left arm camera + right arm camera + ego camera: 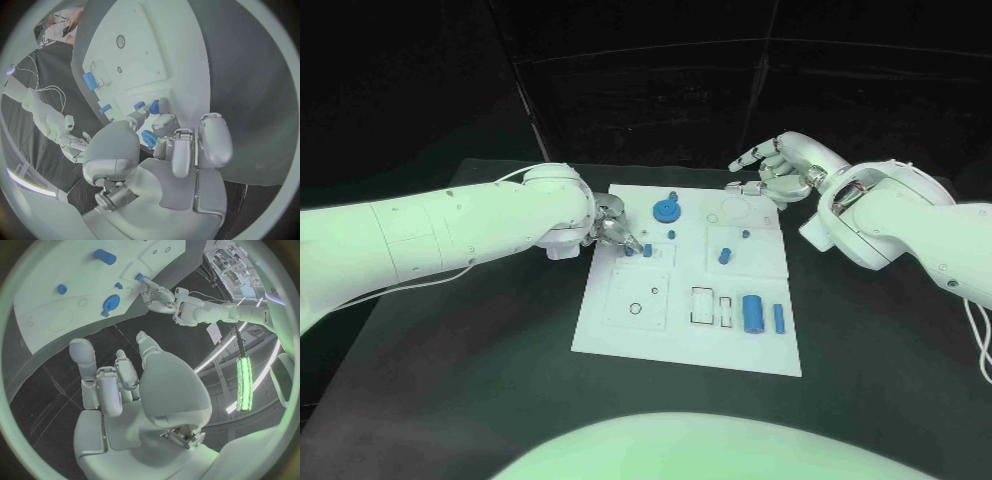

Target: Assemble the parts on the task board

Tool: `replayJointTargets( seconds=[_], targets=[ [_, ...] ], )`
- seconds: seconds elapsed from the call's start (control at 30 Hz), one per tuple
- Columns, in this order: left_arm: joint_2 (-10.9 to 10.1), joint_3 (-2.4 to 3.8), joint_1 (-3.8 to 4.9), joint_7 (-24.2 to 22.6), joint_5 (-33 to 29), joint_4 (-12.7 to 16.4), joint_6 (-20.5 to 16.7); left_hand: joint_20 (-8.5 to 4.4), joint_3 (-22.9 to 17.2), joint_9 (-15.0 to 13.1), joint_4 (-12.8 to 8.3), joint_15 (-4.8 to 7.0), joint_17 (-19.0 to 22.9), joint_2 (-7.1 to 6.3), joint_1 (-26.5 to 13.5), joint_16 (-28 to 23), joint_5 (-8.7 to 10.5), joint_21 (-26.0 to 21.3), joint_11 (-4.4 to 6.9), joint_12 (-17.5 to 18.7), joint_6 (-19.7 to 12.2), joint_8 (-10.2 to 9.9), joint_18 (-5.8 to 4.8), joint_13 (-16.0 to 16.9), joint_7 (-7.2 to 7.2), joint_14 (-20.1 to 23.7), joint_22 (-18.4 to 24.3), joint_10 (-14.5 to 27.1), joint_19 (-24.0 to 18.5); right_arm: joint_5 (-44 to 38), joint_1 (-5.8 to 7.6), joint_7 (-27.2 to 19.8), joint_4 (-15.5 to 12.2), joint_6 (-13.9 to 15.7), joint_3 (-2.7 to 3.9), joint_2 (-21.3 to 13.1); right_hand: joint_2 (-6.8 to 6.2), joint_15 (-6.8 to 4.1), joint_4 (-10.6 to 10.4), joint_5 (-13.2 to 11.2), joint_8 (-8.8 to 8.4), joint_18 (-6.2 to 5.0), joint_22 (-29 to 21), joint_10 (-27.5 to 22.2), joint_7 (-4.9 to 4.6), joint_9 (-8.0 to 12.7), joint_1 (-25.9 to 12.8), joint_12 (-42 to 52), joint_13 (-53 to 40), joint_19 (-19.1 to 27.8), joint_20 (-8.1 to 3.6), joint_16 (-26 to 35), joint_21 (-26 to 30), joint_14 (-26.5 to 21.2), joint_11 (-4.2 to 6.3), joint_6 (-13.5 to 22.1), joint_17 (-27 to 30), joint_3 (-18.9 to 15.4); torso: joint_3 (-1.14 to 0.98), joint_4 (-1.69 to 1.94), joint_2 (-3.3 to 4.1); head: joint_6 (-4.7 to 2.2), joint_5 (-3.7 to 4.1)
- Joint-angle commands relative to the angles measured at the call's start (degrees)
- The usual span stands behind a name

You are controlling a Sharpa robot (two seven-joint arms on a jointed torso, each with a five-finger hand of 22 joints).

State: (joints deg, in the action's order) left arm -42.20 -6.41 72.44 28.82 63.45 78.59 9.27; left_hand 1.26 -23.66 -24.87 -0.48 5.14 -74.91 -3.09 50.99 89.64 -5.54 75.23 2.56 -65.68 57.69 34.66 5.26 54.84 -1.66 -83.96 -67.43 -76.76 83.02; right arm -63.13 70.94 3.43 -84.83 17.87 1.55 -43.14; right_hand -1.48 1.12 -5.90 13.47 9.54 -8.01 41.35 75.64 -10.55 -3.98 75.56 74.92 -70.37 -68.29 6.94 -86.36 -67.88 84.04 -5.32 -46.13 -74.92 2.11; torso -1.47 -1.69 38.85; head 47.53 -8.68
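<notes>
Nearest me on the white board (682, 345) lie a blue cylinder (753, 313) and a thin blue bar (779, 319) beside empty outlined slots, so I judge the job under halfway, with most recesses unfilled. Farther up, I count one round blue disc (666, 210), one short peg (724, 256), and about three small blue bits, roughly seven pieces in all. My left hand (613, 230) pinches a small blue piece (633, 250) at the board's left side, while my right hand (776, 170) hovers over the far right corner, fingers apart, holding nothing.

Matt white task board (733, 345), plastic-looking
</notes>
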Motion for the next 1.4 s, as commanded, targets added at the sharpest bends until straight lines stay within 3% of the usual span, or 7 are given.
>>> replayJointTargets(
  seconds=[0.03, 0.4, 0.77, 0.9, 1.07, 1.2, 1.4],
  targets=[
    [-0.1, -0.09, -0.10, 0.4, 0.2, 0.0, -0.2, -0.36, 2.4, 0.3, 1.1, 0.26, -15.1, -0.08, -0.8, 0.4, 0.33, 0.1, -0.33, -0.2, 0.4, -0.4, -0.78, 0.1, -0.07, -6.0, -0.1, 0.1, 0.1, -0.1, 0.09, -0.4, 0.0, 0.0, 0.04, 0.0, 0.18, -0.32, 0.0, 0.1, 0.38, -0.47, -0.1, -0.3, 0.04, 0.1, 0.2, -0.1, 0.1, 0.4, -0.15, 0.2, 0.3, 4.1, -0.06, 0.3, -7.2, -0.3, 0.04, 0.01, -0.01, -0.06, 0.08],
    [-1.2, -0.02, -0.05, -0.2, -1.5, 0.9, -6.1, -0.35, 10.9, 1.3, 4.8, 0.19, -15.1, 0.25, -0.1, 0.4, 0.49, -1.3, -0.47, 1.8, 0.0, -1.2, -0.40, -2.4, -0.23, -6.0, 1.7, 1.6, -0.6, 0.0, 0.08, -0.4, 0.1, 0.0, 0.04, 0.0, 0.17, -0.32, 0.0, 0.2, 0.39, -0.49, -0.2, -0.4, 0.03, 0.1, 0.2, -0.1, 0.1, 0.4, -0.15, 0.3, 0.3, 4.1, -0.06, 0.3, -7.1, -0.4, 0.04, 0.01, -0.04, -0.30, 0.28],
    [-2.2, 0.08, 0.30, -3.3, -3.5, 2.0, -14.5, 0.13, 17.2, 2.0, 8.4, -0.35, -13.5, 0.50, 1.6, -0.5, 0.89, -4.7, -1.22, 8.0, -2.3, -1.5, 0.39, -11.2, -1.13, -5.6, 6.0, 6.0, -2.0, 0.0, 0.08, -0.4, 0.2, 0.0, 0.04, 0.1, 0.17, -0.32, 0.0, 0.2, 0.39, -0.49, -0.2, -0.4, 0.03, 0.1, 0.2, -0.1, 0.1, 0.4, -0.15, 0.3, 0.3, 4.1, -0.06, 0.3, -7.1, -0.4, 0.01, -0.03, -0.01, -0.50, 0.52],
    [-2.5, 0.09, 0.40, -6.7, -4.8, 2.3, -18.0, 0.52, 18.8, 2.3, 8.7, -0.77, -10.5, 1.13, 4.8, -2.4, 0.61, -8.9, -1.82, 12.9, -4.1, -1.7, 1.33, -17.7, -1.78, -4.8, 11.3, 9.9, -3.9, 0.0, 0.08, -0.4, 0.2, 0.0, 0.03, 0.0, 0.17, -0.32, 0.0, 0.2, 0.39, -0.49, -0.2, -0.4, 0.03, 0.1, 0.2, -0.1, 0.1, 0.4, -0.15, 0.3, 0.3, 4.1, -0.06, 0.3, -7.1, -0.4, -0.05, 0.01, -0.05, -0.65, 0.68],
    [-2.1, 0.07, 0.47, -15.5, -7.2, 2.1, -22.4, 2.51, 18.3, 4.5, 4.6, -3.48, 10.0, 2.05, 15.2, -17.6, 0.37, -29.4, -4.68, 19.3, -10.0, -4.4, 4.87, -22.3, -4.89, 4.1, 34.4, 19.6, -15.6, 0.0, 0.08, -0.4, 0.2, 0.0, 0.03, 0.0, 0.17, -0.32, 0.0, 0.2, 0.39, -0.49, -0.2, -0.4, 0.03, 0.1, 0.2, -0.1, 0.1, 0.4, -0.15, 0.3, 0.3, 4.1, -0.06, 0.3, -7.1, -0.4, -0.03, 0.00, -0.02, -0.83, 0.93],
    [-0.7, 0.01, 0.42, -24.0, -7.2, 1.2, -25.8, 4.21, 15.7, 6.9, 0.9, -4.88, 24.4, 2.34, 22.7, -29.8, 0.39, -34.3, -6.49, 24.9, -10.9, -6.6, 4.86, -26.7, -6.12, 13.6, 37.2, 25.6, -18.9, 0.0, 0.08, -0.4, 0.3, 0.0, 0.03, 0.1, 0.17, -0.32, 0.0, 0.2, 0.39, -0.49, -0.2, -0.4, 0.03, 0.1, 0.2, -0.1, 0.1, 0.4, -0.15, 0.3, 0.3, 4.1, -0.06, 0.3, -7.1, -0.4, 0.03, -0.08, 0.03, -1.00, 1.12],
    [2.0, -0.19, 0.00, -29.7, -0.3, -1.1, -27.5, 4.86, 12.1, 11.7, -2.2, -5.56, 28.3, 0.57, 26.8, -31.4, 0.38, -36.8, -7.06, 32.0, -9.1, -12.0, 5.33, -34.8, -6.50, 14.5, 39.0, 25.9, -17.6, 0.1, 0.08, -0.5, 0.4, -0.1, 0.03, 0.2, 0.16, -0.32, -0.1, 0.2, 0.40, -0.50, -0.3, -0.4, 0.02, 0.1, 0.2, -0.1, 0.1, 0.5, -0.15, 0.3, 0.4, 4.1, -0.07, 0.4, -7.1, -0.5, 0.01, -0.09, 0.01, -1.33, 1.35]
  ],
)
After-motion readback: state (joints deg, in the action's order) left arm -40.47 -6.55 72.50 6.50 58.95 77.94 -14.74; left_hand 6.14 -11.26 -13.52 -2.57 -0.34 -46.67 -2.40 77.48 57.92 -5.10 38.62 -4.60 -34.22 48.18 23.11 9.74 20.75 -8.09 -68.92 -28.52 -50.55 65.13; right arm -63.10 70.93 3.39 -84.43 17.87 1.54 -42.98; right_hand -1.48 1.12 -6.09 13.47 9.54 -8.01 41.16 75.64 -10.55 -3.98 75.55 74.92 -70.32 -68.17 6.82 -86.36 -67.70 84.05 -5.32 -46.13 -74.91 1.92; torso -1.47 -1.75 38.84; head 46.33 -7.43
